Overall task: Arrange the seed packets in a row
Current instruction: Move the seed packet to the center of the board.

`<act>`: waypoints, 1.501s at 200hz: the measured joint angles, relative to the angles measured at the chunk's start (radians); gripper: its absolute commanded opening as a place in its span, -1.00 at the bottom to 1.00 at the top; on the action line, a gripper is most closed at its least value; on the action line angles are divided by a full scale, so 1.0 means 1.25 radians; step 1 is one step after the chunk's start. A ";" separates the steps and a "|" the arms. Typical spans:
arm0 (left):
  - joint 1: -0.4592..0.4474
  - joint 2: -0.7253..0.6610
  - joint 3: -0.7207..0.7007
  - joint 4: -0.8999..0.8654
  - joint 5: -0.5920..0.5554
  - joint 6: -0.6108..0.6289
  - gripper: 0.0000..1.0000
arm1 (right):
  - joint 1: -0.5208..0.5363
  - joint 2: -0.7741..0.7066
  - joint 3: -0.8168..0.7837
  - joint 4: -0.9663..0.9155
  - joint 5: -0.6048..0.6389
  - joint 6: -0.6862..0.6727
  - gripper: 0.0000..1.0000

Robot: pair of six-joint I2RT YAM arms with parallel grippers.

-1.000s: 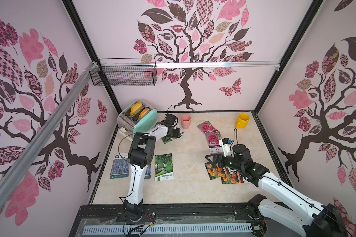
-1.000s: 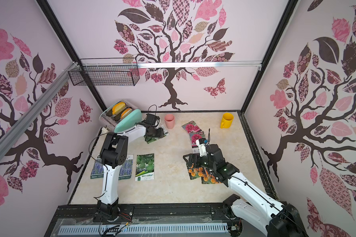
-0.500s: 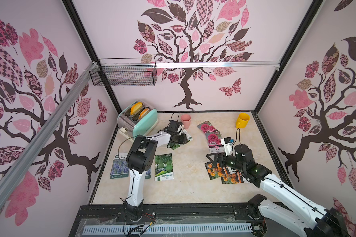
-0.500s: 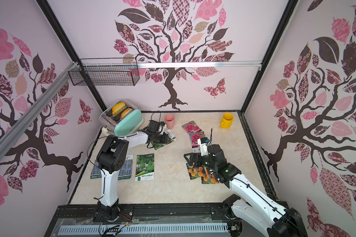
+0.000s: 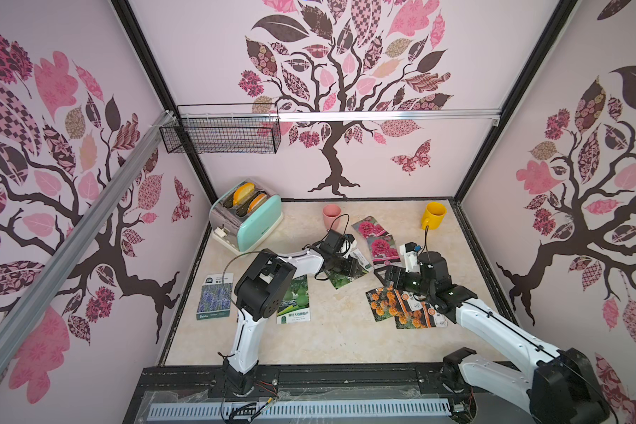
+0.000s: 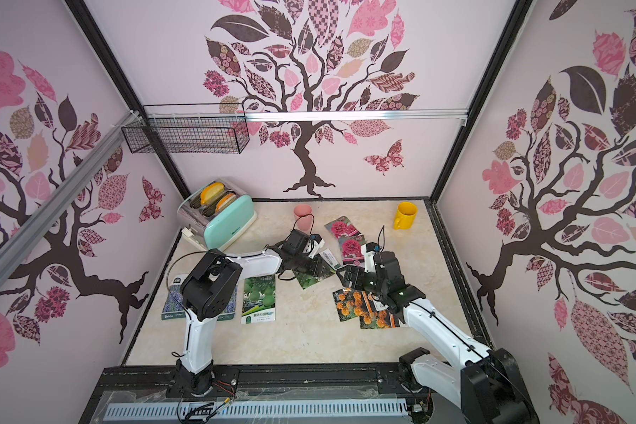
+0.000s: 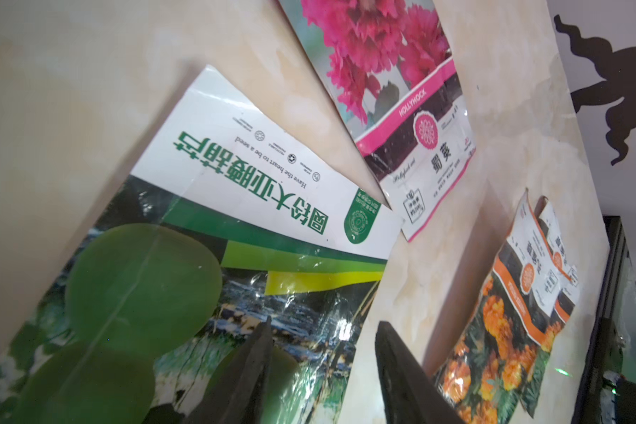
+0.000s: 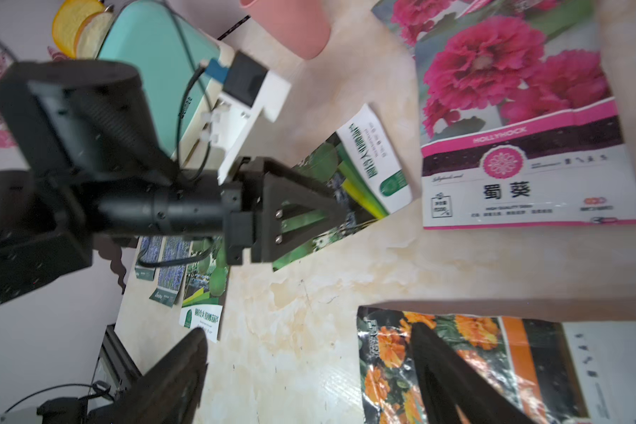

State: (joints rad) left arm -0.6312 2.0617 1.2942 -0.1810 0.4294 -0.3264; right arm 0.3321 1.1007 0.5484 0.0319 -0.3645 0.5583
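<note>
Bright, even light; the walls (image 5: 52, 220) bow toward nine and three o'clock in both top views. Glare streaks the gourd packet (image 7: 291, 290); the left arm (image 8: 89, 154) looks blurred, perhaps defocused.

A mint toaster (image 5: 248, 224) with two bread slices (image 5: 244, 189) stands in the table's (image 5: 327, 341) far left corner, a pink cup (image 5: 332, 215) near it. A yellow mug (image 5: 434, 214) sits far right; a wire basket (image 5: 223, 134) hangs on the wall.
</note>
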 measured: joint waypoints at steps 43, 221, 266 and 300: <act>0.003 -0.115 -0.081 -0.103 -0.026 -0.018 0.02 | -0.023 0.156 0.040 0.056 -0.040 0.020 0.73; 0.072 -0.204 -0.225 -0.075 -0.103 -0.122 0.02 | 0.027 0.511 0.198 0.147 -0.059 -0.021 0.55; 0.099 -0.185 -0.206 -0.060 -0.103 -0.133 0.02 | 0.050 0.541 0.209 0.188 -0.048 -0.031 0.44; 0.099 -0.177 -0.200 -0.052 -0.102 -0.137 0.02 | 0.087 0.551 0.209 0.204 -0.048 -0.034 0.33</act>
State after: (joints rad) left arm -0.5072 1.8400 1.0447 -0.2462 0.3023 -0.4973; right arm 0.4404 1.7893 0.8101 0.2863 -0.4244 0.5156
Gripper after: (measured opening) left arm 0.509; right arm 0.678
